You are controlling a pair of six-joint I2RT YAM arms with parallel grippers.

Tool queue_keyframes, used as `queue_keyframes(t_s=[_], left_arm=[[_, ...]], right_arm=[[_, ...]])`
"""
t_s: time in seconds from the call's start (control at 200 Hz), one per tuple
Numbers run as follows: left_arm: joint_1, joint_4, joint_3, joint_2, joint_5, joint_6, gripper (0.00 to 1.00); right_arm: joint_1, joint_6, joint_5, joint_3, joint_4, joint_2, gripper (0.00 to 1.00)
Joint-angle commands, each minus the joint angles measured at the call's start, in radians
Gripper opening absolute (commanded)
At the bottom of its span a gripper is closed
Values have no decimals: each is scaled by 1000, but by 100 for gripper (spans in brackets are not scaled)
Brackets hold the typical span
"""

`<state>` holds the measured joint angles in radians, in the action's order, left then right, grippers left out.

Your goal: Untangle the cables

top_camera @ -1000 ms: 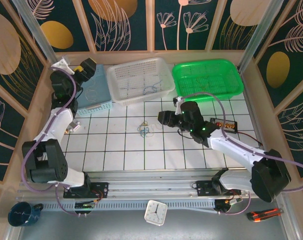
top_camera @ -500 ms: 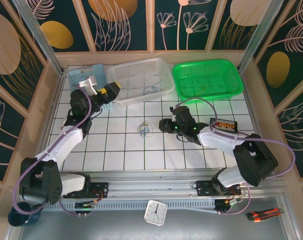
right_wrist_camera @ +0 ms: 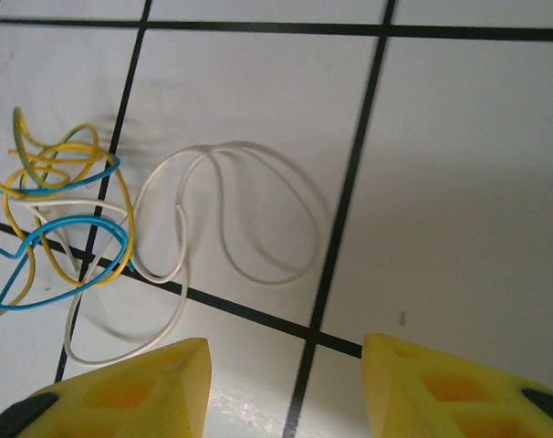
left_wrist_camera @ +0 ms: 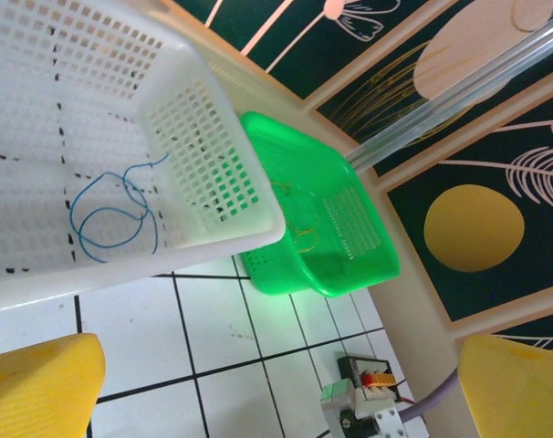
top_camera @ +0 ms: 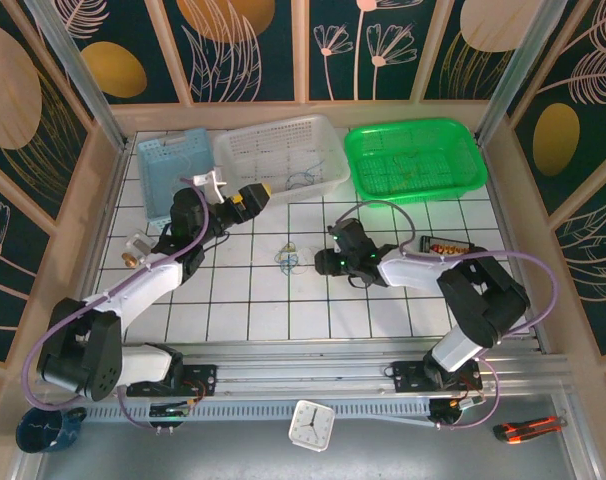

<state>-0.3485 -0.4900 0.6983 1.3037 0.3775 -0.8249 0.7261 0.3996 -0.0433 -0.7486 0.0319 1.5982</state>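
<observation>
As cables (right_wrist_camera: 76, 206) reach the left edge, blue ends cropped

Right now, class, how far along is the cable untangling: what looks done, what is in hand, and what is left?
Done: one blue wire lies alone in the white basket. In hand: nothing is gripped; the right gripper hovers open facing the white wire and its loop, and the left gripper is open near that basket. Left: the clump of blue, yellow and white wires lies entwined on the tiles.
</observation>
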Motion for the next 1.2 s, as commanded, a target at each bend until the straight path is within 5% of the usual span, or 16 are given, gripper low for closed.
queue_keyframes(t_s=[0.0, 0.656, 0.931, 1.191], left_arm=[[-4, -56, -1, -1, -15, -20, 99], [-4, -67, -3, -4, -18, -34, 99], [-4, -67, -3, -8, -14, -33, 99], [-5, -71, 4, 0, -12, -30, 99]], right_arm=[[34, -115, 91, -70, -66, 41, 46], [53, -247, 151, -228, -112, 223, 39], [41, -253, 108, -194, -111, 201, 0], [35, -218, 82, -130, -140, 24, 0]])
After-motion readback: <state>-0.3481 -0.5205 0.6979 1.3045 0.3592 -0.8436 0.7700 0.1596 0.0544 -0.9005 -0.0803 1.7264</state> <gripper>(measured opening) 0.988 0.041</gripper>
